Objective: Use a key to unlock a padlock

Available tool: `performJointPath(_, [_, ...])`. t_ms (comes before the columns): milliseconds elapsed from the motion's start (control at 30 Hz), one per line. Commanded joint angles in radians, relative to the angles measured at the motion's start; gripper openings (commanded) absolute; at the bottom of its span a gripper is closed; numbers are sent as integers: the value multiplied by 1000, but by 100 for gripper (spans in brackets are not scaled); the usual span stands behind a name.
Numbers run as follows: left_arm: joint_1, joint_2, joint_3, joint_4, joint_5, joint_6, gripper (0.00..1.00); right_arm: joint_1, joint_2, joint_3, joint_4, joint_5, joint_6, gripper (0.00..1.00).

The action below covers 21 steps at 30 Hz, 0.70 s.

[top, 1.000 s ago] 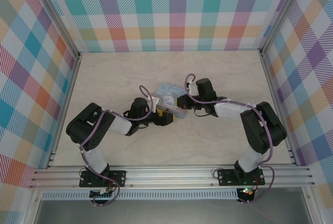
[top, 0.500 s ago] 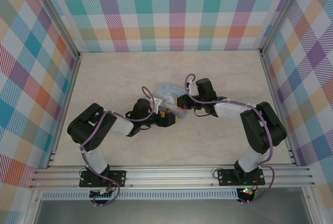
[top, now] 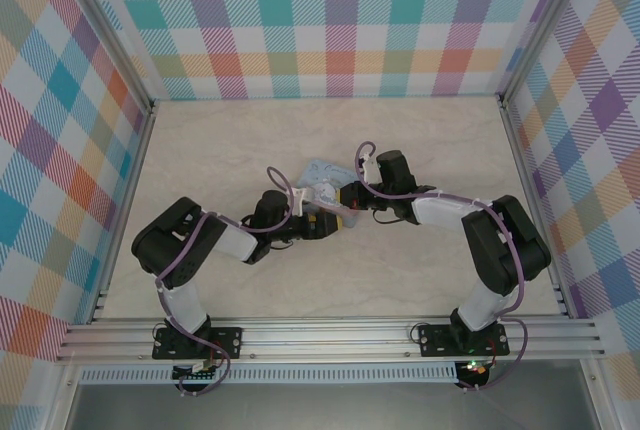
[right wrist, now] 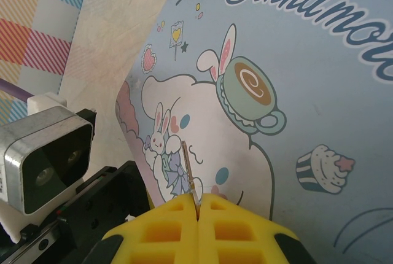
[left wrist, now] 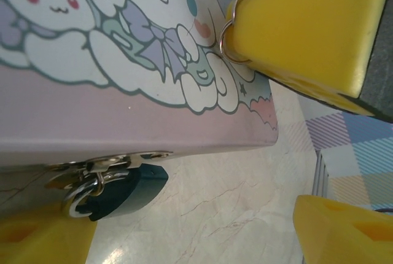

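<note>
While the left gripper (left wrist: 190, 233) hangs open, its yellow fingers (left wrist: 344, 233) spread wide in front of the tin's front edge, nothing is steadying the padlock (left wrist: 123, 191), and that's my main worry. The little blue lock dangles off the hasp (left wrist: 116, 161) on the front wall of the cartoon tin (left wrist: 92, 116), just beside one left finger but not pinched by it. Poke a key at something hanging that loose and I'd bet it just swings away.

The right gripper (right wrist: 199, 205) is clamped tight on the key (right wrist: 189, 172), which is a thin sliver sticking out from between the pads, over the printed lid rather than anywhere near the lock. With that little metal in the pads, I reckon any sideways push at the keyhole could twist it or pop it out. I can't see the keyhole from here either, so lining up looks like guesswork. The key ring (left wrist: 226, 38) rides against the right fingers too and might snag.

Other stuff: the two grippers are crowded right together over the tin, so a bump seems possible, and the tin could skate.

That's because the worktop (top: 200, 150) is a smooth, pale, marble-look surface with a bit of shine. The tin sits around its middle. Pastel plaid walls (top: 340, 30) box in the left, far and right edges, with an aluminium rail (top: 330, 335) along the near edge.
</note>
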Motion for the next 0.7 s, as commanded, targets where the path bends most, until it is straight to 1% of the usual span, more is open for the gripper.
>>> performJointPath(0, [-18, 11, -18, 74, 5, -47, 82, 12, 18, -28, -34, 17, 10, 1])
performJointPath(200, [-22, 23, -31, 130, -11, -92, 81, 12, 21, -29, -33, 23, 12, 1])
performJointPath(400, [-22, 22, -44, 136, -42, -108, 79, 12, 26, -29, -32, 24, 16, 1])
performJointPath(667, [-24, 30, -46, 153, -54, -121, 74, 12, 29, -27, -28, 22, 16, 1])
